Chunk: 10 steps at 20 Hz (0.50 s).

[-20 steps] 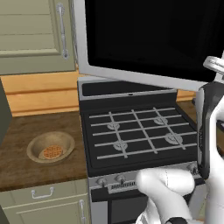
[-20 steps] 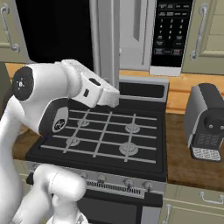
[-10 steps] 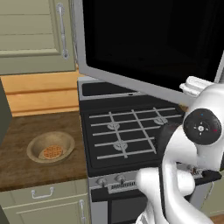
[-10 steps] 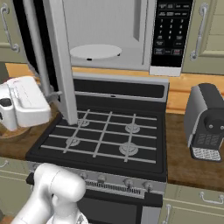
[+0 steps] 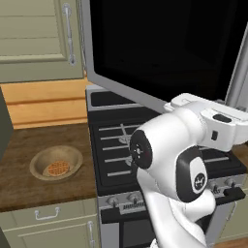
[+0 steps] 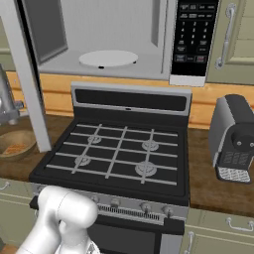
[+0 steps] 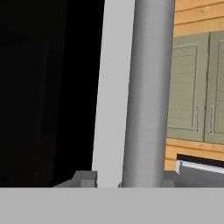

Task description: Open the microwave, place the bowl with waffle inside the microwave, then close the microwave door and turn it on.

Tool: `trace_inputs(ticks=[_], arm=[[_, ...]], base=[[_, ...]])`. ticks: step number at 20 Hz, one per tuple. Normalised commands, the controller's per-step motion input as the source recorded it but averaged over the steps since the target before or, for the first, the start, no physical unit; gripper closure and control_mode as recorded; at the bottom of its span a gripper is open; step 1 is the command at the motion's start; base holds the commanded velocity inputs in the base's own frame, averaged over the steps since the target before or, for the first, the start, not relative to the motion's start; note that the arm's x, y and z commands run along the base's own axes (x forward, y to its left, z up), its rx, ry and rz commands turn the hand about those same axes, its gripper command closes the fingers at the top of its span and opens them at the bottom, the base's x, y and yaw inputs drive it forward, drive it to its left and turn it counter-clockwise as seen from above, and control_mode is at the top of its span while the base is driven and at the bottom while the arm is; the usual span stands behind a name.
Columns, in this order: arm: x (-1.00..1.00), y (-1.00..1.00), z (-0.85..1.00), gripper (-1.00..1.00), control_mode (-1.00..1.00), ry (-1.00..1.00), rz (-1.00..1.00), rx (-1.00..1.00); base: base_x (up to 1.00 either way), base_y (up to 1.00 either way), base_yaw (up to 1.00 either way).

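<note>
Gripper (image 7: 127,178) sits right at the door handle (image 7: 146,92), fingertips either side of the bar, though whether it's clamped I cannot tell. Step 1 looks done: the microwave door (image 5: 160,48) stands wide open, turntable (image 6: 108,58) exposed inside the microwave (image 6: 124,39). Over on the counter (image 5: 29,145), the bowl (image 5: 56,162) waits with the waffle (image 5: 58,168) inside. Loading, closing and starting all remain.

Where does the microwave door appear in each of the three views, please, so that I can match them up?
Left base view: the microwave door is swung open across the upper middle and right, black glass facing the camera.
Right base view: seen edge-on as a grey strip down the left side.
Hand view: its black glass and frame take the left and centre, with the bar handle close up.
Shared landmark: the bowl on the counter in both base views.
</note>
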Motion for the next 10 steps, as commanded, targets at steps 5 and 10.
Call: trace_inputs(ticks=[5, 10], arm=[[0.12, 0.15, -0.12, -1.0, -1.0, 0.02, -0.03, -0.04], [-0.02, 0.0, -0.01, -1.0, -1.0, 0.0, 0.0, 0.0]], base=[[0.0, 0.0, 0.0], [0.0, 0.0, 0.0]])
